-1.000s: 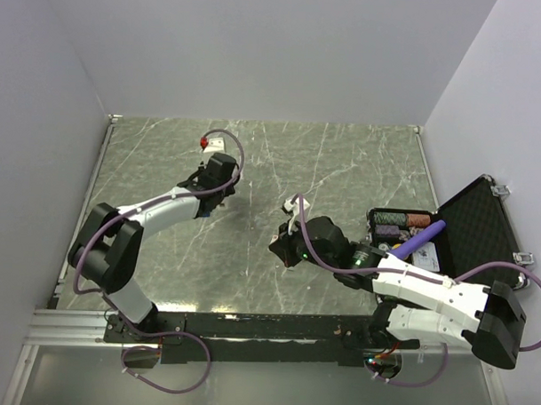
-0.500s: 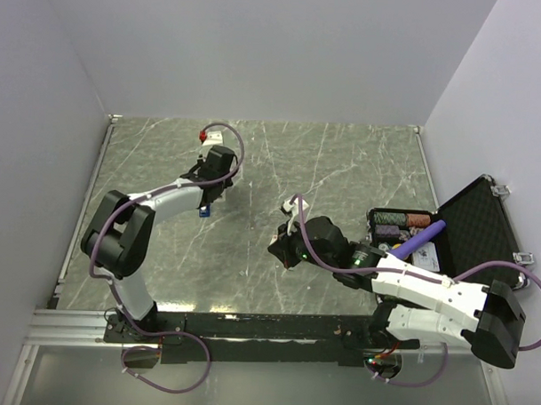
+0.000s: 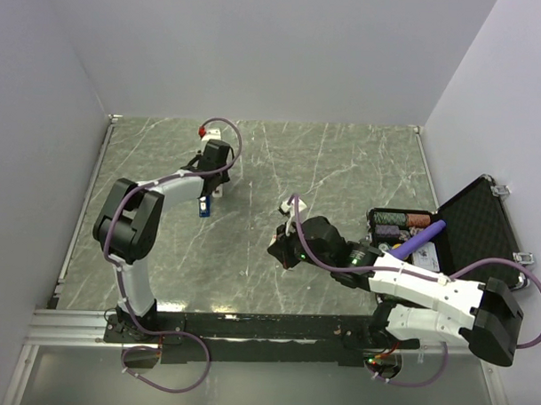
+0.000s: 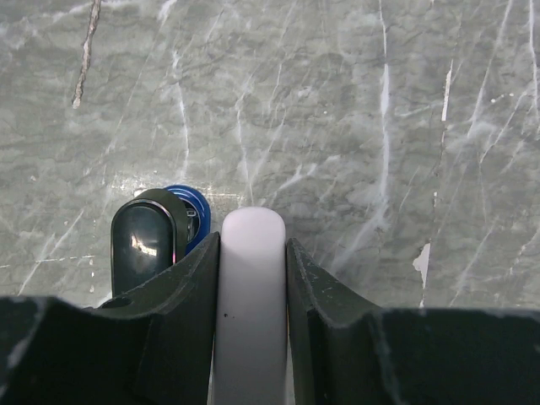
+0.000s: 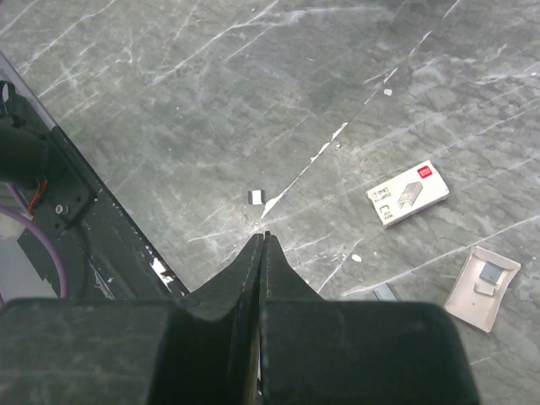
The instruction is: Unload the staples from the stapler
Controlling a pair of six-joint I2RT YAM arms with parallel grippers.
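- The table is a smooth, grey-green, marble-patterned surface with white veins and a few pale chips.
- The stapler is in the upper left of the overhead view, and at the lower left of the left wrist view. It has a glossy black rounded body with a blue end behind it and a matte whitish bar with a rounded tip beside it.
- The left gripper is partly open. Its two black fingers press on either side of the whitish bar, so it grips the stapler by that bar, above the table.
- The right gripper is pinched fully together with nothing between its tapered black fingers. It hangs over the table at the centre of the overhead view.
- In the right wrist view, a white staple box with red printing lies flat at centre right.
- A shallow beige tray sits at the lower right edge.
- A small staple block lies just above the fingertips.
- An open black hard case with a textured lid stands at the right edge of the overhead view, with a purple rod-like item across it.
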